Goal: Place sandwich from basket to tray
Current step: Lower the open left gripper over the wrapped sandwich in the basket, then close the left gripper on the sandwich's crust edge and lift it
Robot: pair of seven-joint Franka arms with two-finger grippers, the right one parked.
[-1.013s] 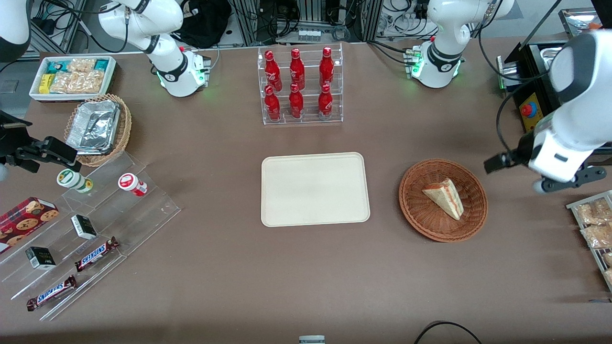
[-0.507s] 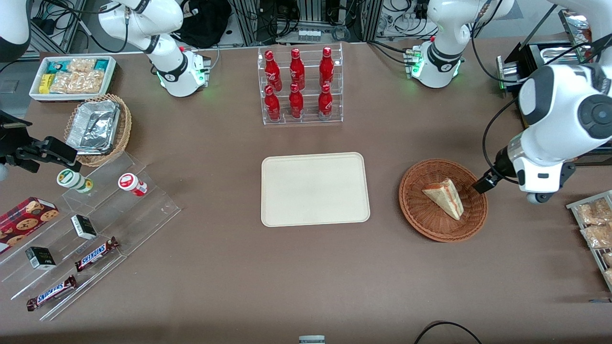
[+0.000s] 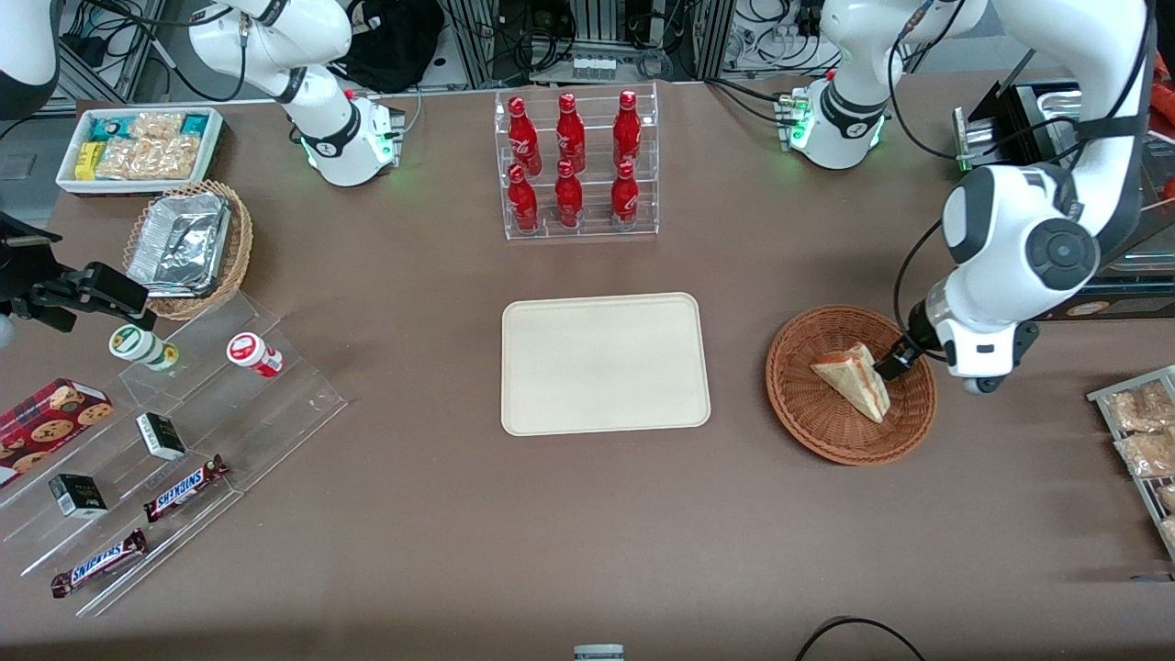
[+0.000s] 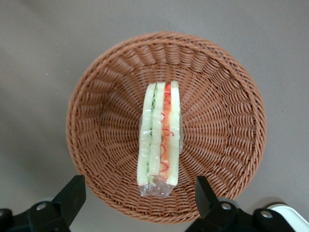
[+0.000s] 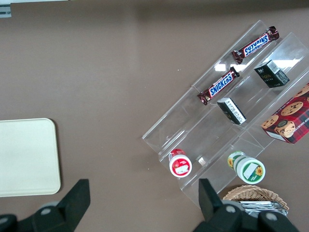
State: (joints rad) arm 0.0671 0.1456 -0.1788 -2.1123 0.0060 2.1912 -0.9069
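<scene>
Jaws are being held spread wide — nothing is gripped. Gripper (image 4: 137,200) is being hung above the sandwich (image 4: 159,136), which is lying in the basket (image 4: 222,101) — the tray (image 3: 605,364) is well apart.

The hand (image 4: 137,195) (only its two fingertips show) is cut off at the frame edge.

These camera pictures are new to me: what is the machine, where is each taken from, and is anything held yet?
Two white robot arms share a brown table. One picture looks down from the front; the other two come from cameras on each arm's wrist. The working arm's gripper is open above the basket, its fingers either side of the sandwich, which lies in the basket. Nothing is held. The tray sits beside the basket, toward the parked arm's end. Cola bottles stand farther back.
</scene>
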